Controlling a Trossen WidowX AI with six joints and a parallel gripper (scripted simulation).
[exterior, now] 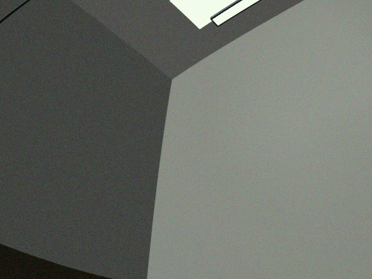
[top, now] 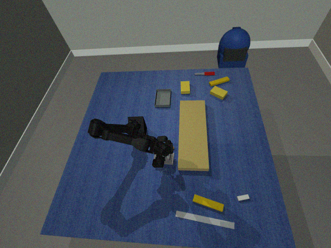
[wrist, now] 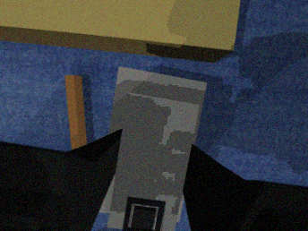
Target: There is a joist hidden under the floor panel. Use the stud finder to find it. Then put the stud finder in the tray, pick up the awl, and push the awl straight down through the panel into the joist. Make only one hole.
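My gripper is shut on the grey stud finder, low over the blue mat, just left of the near end of the tan floor panel. The fingers clasp its two long sides. A thin orange awl lies on the mat right beside the stud finder; in the top view it is nearly hidden behind the wrist. The grey tray stands empty at the back, left of the panel's far end. The exterior view shows only walls and ceiling.
Three yellow blocks and a red-handled tool lie beyond the panel. A blue domed object stands at the wall. A yellow bar, a white block and a grey strip lie in front.
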